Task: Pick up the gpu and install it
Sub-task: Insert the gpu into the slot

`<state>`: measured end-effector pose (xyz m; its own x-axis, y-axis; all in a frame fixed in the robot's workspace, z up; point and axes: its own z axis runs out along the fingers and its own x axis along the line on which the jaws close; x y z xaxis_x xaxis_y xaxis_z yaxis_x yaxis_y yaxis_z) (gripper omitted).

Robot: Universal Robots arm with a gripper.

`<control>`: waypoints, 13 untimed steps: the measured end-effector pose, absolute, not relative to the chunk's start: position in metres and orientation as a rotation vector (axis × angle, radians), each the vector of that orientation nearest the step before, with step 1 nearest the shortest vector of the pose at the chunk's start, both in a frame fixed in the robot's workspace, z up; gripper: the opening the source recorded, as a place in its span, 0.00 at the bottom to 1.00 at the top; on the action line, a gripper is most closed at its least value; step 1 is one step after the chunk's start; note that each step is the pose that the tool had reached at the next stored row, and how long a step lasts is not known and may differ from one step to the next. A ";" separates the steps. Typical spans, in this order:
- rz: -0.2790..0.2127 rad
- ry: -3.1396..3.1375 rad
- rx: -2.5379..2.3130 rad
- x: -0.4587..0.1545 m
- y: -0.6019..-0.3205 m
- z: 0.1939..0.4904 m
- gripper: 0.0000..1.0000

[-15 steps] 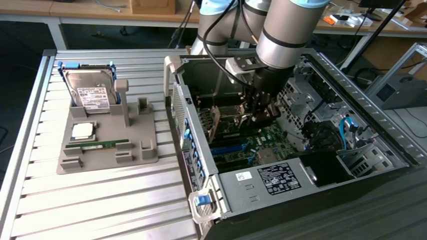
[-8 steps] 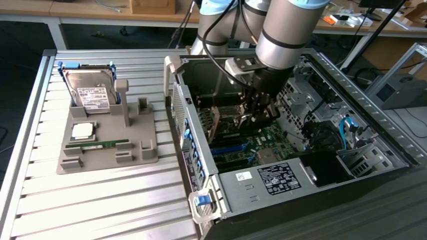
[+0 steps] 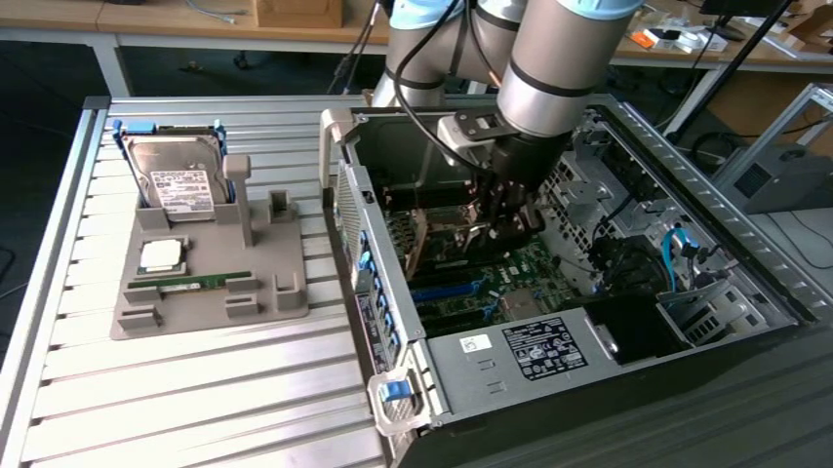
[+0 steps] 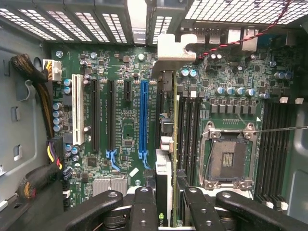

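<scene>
Claw clamped on the gpu edge-on over the motherboard, wrist view; exterior view adds the hard drive at nine o'clock.

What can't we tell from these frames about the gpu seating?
- Wrist view: gpu is edge-on, hiding its own connector and the slot beneath; seated or not, cannot tell.
- Wrist view: gripper cut off by the frame edge.
- Exterior view: gripper body covers part of the gpu and slot.

slatted metal table, wooden benches behind, perhaps
</scene>
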<state>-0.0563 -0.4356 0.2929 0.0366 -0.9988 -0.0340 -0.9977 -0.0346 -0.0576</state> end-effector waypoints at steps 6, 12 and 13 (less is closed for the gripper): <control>-0.024 2.136 -2.214 -0.057 -0.436 0.291 0.27; -0.024 2.136 -2.213 -0.058 -0.437 0.290 0.27; -0.024 2.136 -2.214 -0.058 -0.437 0.290 0.27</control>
<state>-0.0581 -0.4370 0.2901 0.0365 -0.9988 -0.0340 -0.9977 -0.0345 -0.0577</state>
